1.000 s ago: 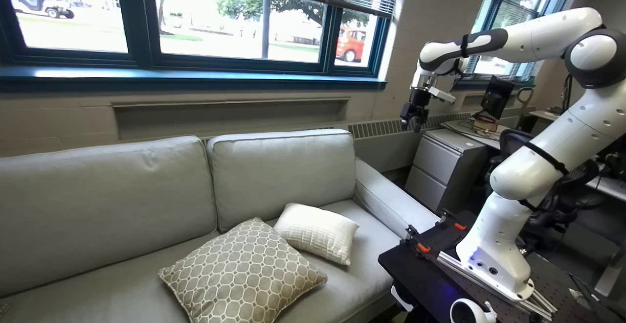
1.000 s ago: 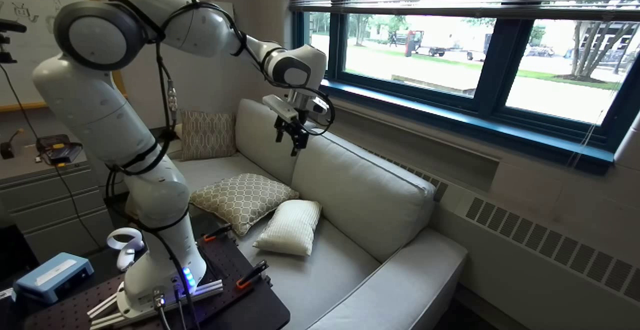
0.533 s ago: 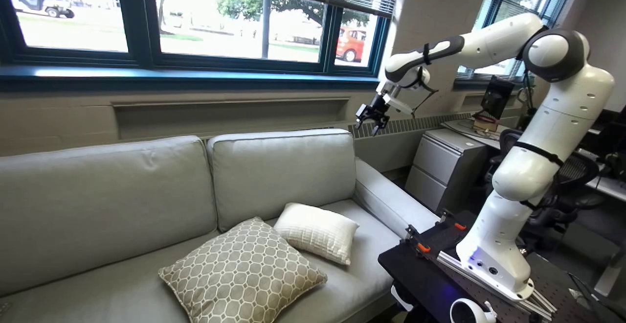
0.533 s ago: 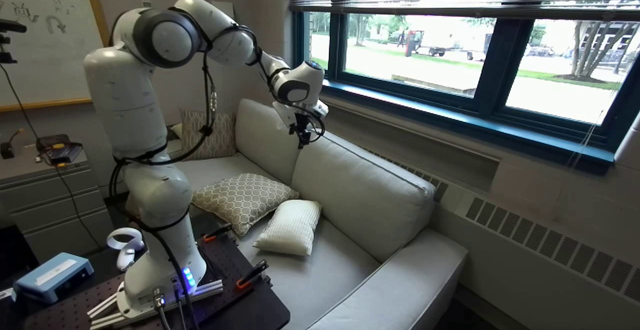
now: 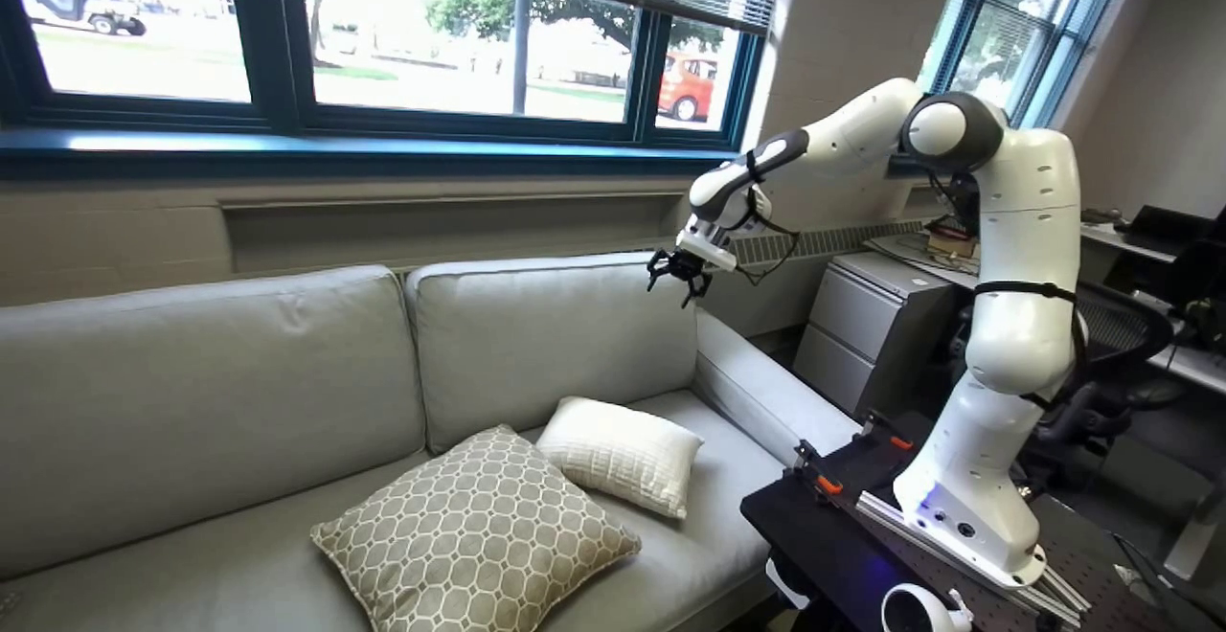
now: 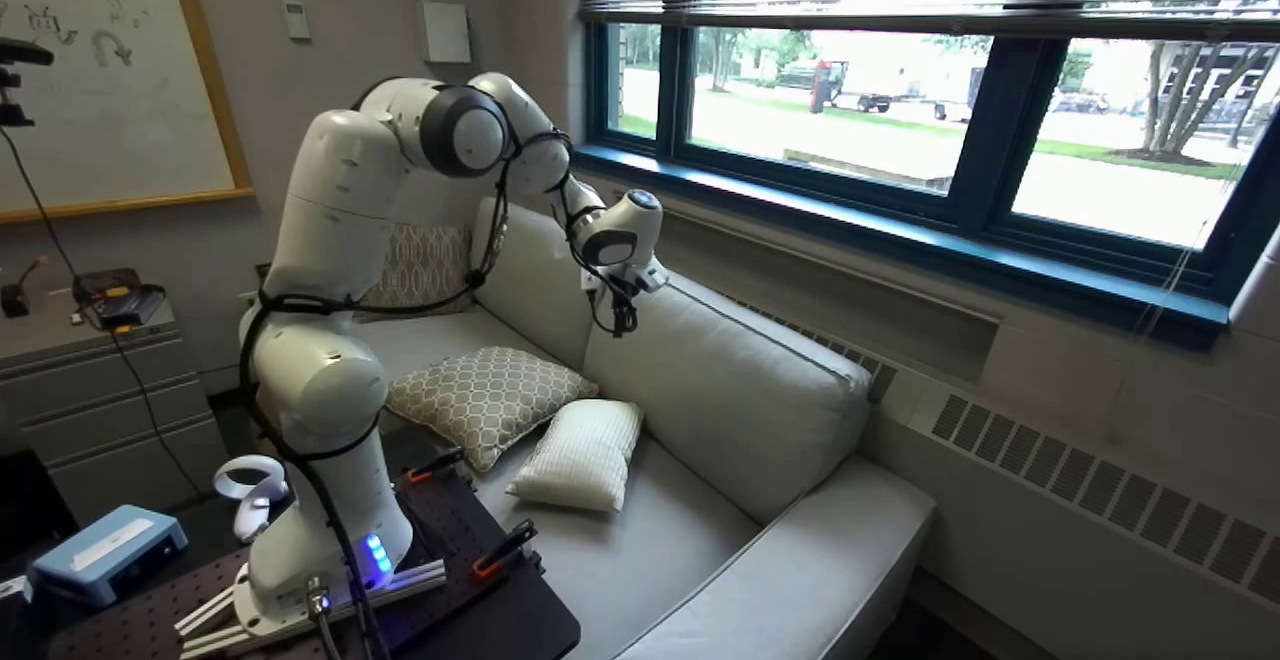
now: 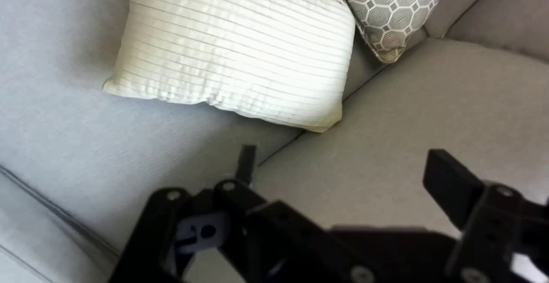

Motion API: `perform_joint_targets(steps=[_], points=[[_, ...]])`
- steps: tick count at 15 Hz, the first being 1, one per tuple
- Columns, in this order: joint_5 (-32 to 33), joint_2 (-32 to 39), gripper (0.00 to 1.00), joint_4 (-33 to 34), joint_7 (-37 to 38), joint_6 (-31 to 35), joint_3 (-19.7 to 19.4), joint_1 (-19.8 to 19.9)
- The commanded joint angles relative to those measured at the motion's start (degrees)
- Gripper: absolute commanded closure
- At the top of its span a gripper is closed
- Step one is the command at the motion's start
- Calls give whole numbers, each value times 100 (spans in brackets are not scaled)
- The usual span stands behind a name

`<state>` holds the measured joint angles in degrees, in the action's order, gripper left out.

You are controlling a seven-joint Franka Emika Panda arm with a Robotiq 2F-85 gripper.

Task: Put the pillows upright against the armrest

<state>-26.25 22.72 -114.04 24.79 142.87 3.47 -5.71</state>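
The cream-white pillow (image 5: pixel 623 455) lies on the sofa seat, apart from the armrest (image 5: pixel 766 393). The larger tan lattice pillow (image 5: pixel 479 536) lies beside it, farther from the armrest. Both pillows also show in an exterior view, cream (image 6: pixel 580 455) and tan (image 6: pixel 490 400), with the armrest (image 6: pixel 800 570) in front. My gripper (image 5: pixel 670 292) is open and empty, in the air near the top of the back cushion. In the wrist view my gripper (image 7: pixel 342 154) has its fingers wide apart, with the cream pillow (image 7: pixel 240 51) beyond them and a corner of the tan pillow (image 7: pixel 390 8) at the top.
The sofa's back cushion (image 5: pixel 556 335) stands behind the pillows, below the window sill (image 5: pixel 383 153). The black robot table (image 6: pixel 500 600) with clamps (image 6: pixel 505 548) stands at the seat's front. Another patterned pillow (image 6: pixel 425 265) is at the sofa's far end. A filing cabinet (image 5: pixel 852 316) stands beyond the armrest.
The arm has swung toward the sofa and lowered, bringing the gripper from beyond the armrest to near the back cushion's top. The pillows have not moved.
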Motion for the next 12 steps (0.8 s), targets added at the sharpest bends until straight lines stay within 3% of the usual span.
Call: perform_joint_targets(steps=[1, 7, 12], points=[[19, 1011, 0, 781, 789, 225, -166, -58], [-42, 2444, 0, 1723, 1224, -61, -271, 188], [-577, 3267, 0, 2424, 140, -1153, 304, 1188]])
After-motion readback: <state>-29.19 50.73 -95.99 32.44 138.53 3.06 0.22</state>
